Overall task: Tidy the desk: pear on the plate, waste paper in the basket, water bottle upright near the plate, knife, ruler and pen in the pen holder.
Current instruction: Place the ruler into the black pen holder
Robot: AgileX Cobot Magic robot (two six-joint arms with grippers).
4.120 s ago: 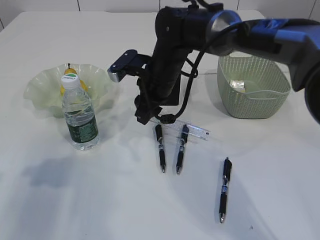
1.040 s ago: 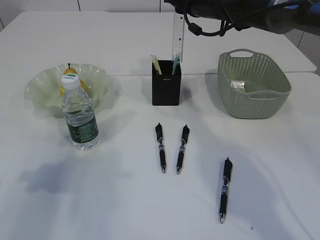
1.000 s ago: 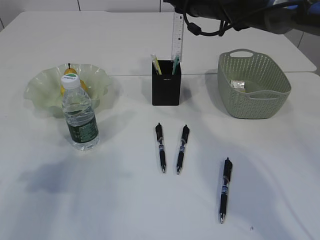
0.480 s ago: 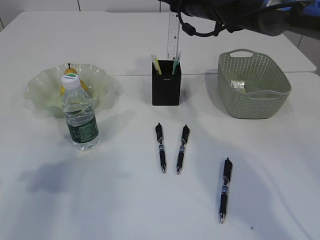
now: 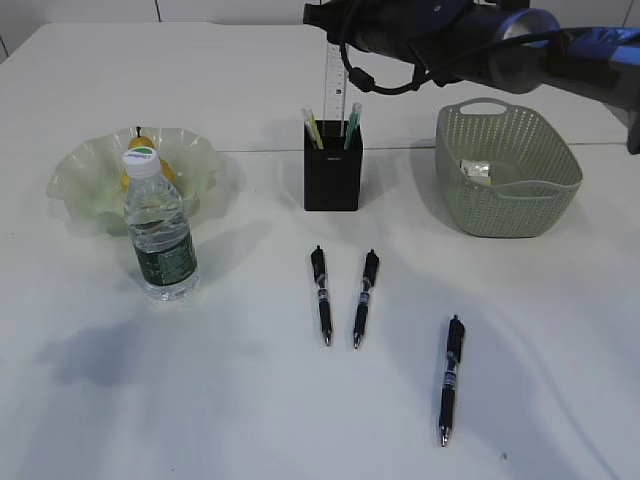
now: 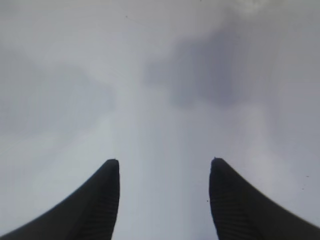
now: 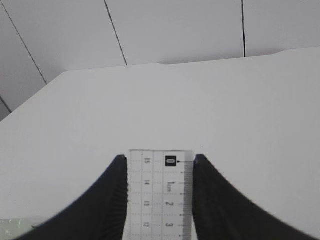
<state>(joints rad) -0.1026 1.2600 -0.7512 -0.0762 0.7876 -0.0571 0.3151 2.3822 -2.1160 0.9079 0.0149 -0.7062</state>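
1. Bench point(image 5: 250, 400): basket point(image 5: 507, 172) right of the pen holder point(image 5: 332, 178), waste paper point(image 5: 474, 168) inside; plate point(image 5: 90, 180) left, with pear point(image 5: 135, 170); water bottle point(image 5: 159, 225) upright beside it.
2. Right hand point(image 7: 159, 172) clamps the ruler point(image 5: 334, 80) upright over the holder; it has shifted leftward since a second ago, lower end apparently entering. Release comes next.
3. Left hand point(image 6: 164, 167): open, empty.
4. Three pens point(image 5: 320, 295) lie in front of the holder.
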